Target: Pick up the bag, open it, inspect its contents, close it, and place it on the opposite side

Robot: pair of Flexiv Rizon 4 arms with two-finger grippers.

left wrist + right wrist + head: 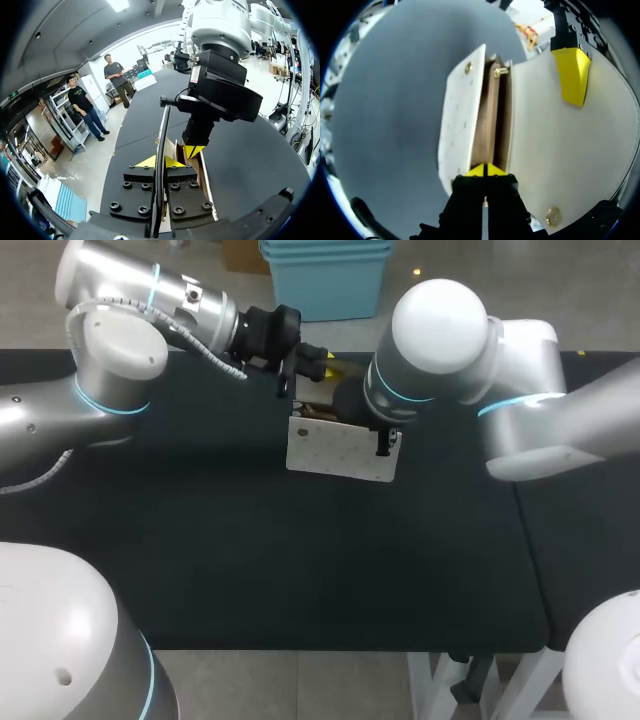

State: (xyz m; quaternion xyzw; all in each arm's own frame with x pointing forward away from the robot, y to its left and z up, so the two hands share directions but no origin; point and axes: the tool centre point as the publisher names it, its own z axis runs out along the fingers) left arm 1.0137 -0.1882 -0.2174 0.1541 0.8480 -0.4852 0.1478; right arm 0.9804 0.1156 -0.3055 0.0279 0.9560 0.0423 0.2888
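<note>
A white bag (340, 452) hangs above the black table, held between both arms. Its flap (570, 150) is lifted away from the body, so the brown inside (487, 120) shows behind the white front panel (460, 115). My left gripper (160, 162) is shut on the flap's thin edge (163, 130); in the head view it (318, 366) sits at the bag's far side. One of its yellow fingers (572, 75) lies on the flap. My right gripper (485, 170) is shut on the bag's side wall, seen from the left wrist (194, 150) as pointing down into the opening.
The black table (200, 560) spreads wide on both sides of the bag and toward the front edge. A second black tabletop (590, 560) adjoins it at the right, with a seam between them.
</note>
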